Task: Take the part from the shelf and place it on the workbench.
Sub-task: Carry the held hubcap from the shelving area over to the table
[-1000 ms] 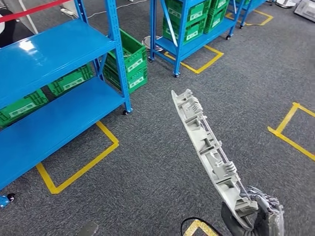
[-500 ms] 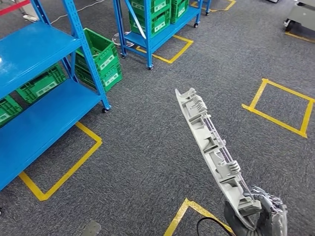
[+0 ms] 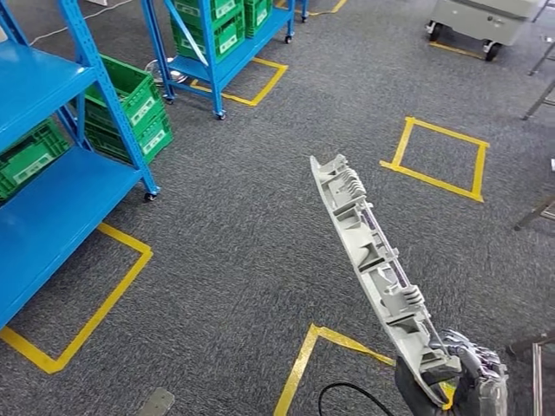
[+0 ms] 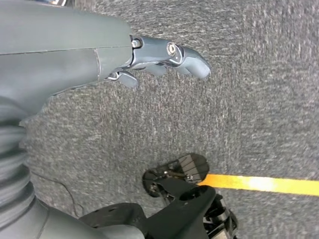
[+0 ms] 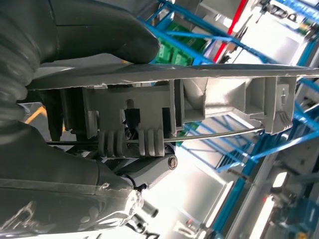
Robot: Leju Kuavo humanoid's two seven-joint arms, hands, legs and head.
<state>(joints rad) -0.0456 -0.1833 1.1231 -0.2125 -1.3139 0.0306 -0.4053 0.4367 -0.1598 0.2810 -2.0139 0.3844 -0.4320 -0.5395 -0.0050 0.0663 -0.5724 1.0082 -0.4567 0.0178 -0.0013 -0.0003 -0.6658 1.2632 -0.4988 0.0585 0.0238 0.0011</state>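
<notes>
We see our right robot hand (image 3: 468,381) low on the right in the head view, and it is closed around one end of the long grey part (image 3: 373,264). The part sticks up and away from the hand, leaning to the left, high over the dark grey carpet floor (image 3: 249,251). It has little ribs, clips and a thin metal rod along it. In the right wrist view the part (image 5: 180,107) runs across the picture, with the thick thumb (image 5: 101,32) pressed on its flat side and the other fingers (image 5: 150,167) tucked under its ribbed side. Our left robot hand (image 4: 112,55) hangs over the carpet and holds nothing; its fingers (image 4: 184,55) are stretched out loosely. A yellow tape line (image 4: 263,184) lies on the floor near it. In the head view a blue shelf (image 3: 52,208) stands on the left, well apart from the part, with green crates (image 3: 134,108) beside and behind it. Another blue shelf (image 3: 216,52) with green crates stands farther back. Yellow tape squares (image 3: 435,156) mark the floor, and one yellow corner (image 3: 314,342) lies just under the part. A black cable (image 3: 347,394) curls on the floor near the right robot hand. A pale cart on wheels (image 3: 478,22) stands at the far right.
</notes>
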